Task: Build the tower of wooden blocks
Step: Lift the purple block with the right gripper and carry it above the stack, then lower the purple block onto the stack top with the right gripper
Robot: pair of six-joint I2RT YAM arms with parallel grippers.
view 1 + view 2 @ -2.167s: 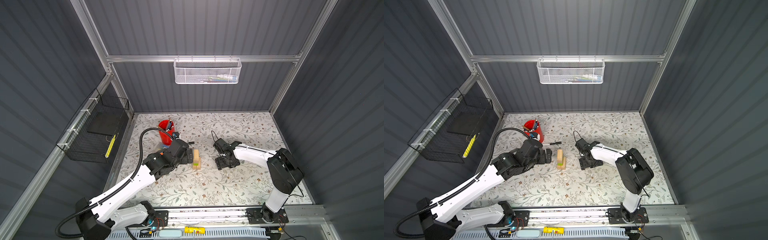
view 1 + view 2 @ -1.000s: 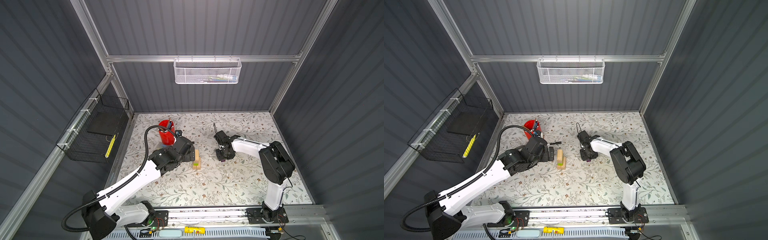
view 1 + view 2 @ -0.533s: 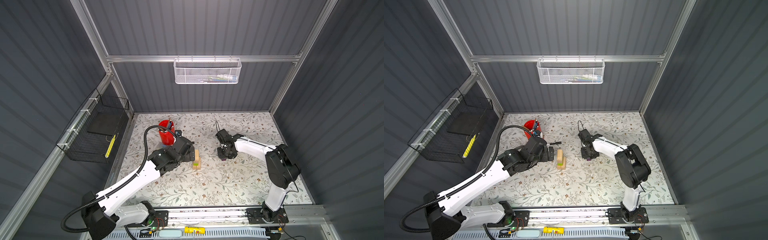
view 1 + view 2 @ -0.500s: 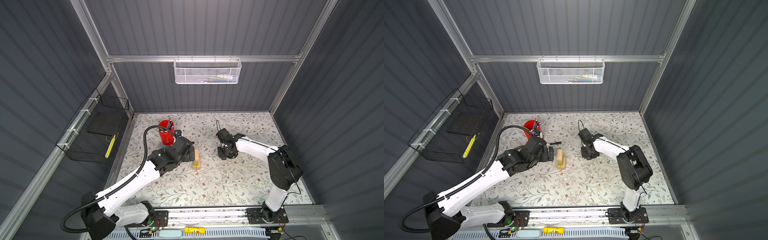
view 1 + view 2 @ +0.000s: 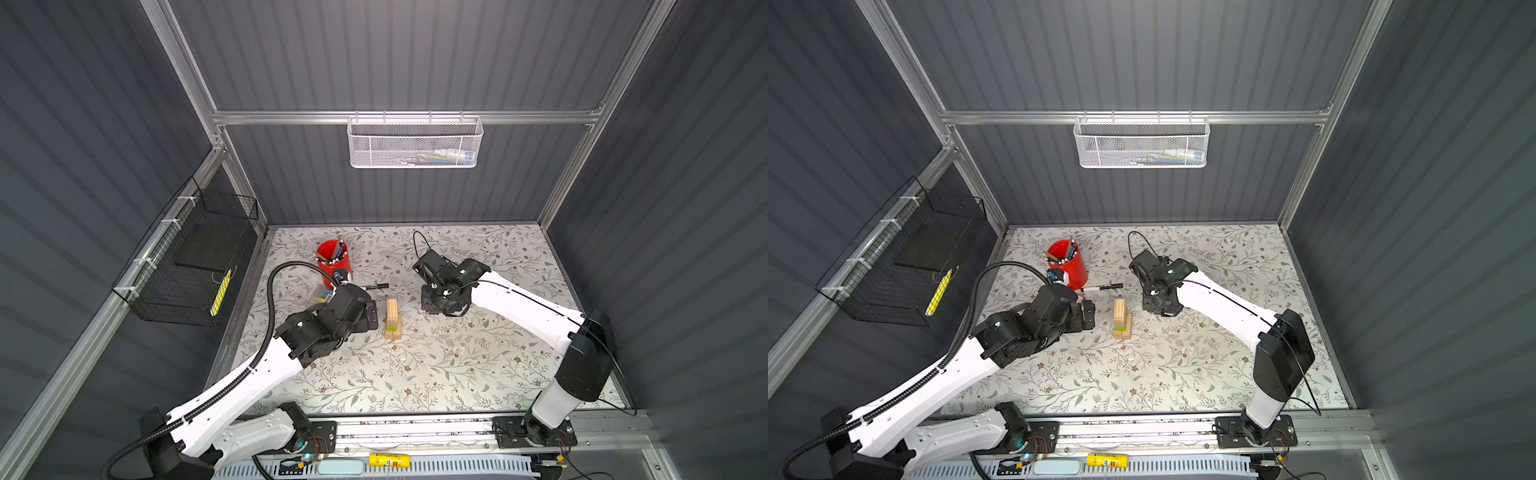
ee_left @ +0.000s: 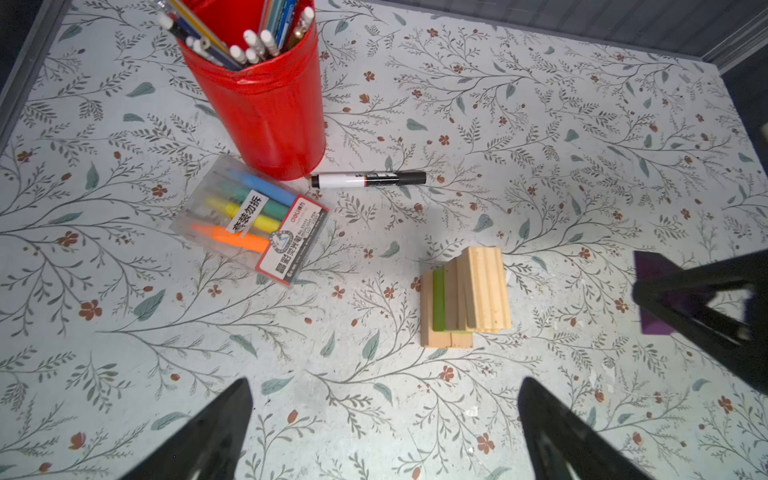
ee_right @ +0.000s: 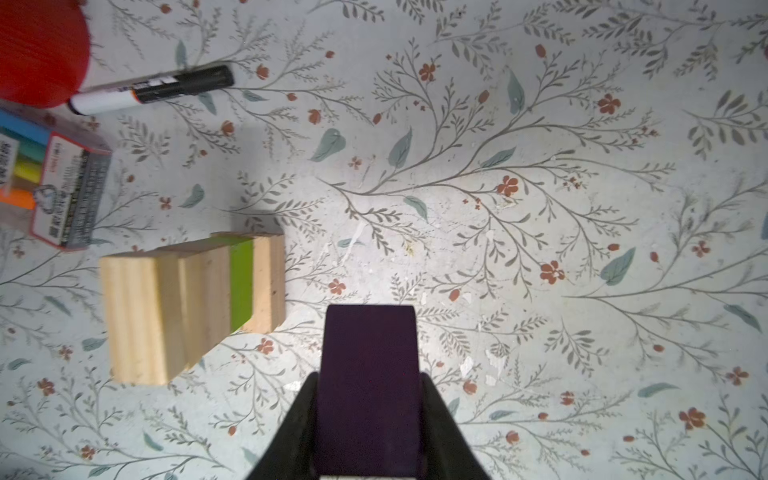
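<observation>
1 tower: upright on the surface; pale wood layers plus 1 lime-green layer, exact block count unclear.
1 purple block: pinched in the right hand, beside the tower, apart from it.
1 left hand: spread wide, holding nothing.
1 red cup.
1 marker: lying just beside the red cup.
1 highlighter packet.

Illumination even and diffuse from overhead: the floral mat reads bright, the grey walls dim. Shadows soft (edges feathered), one faint patch beside the tower. Right wrist view: tower top and red cup blurred, purple block very dark; wrist views bow at the edges.
</observation>
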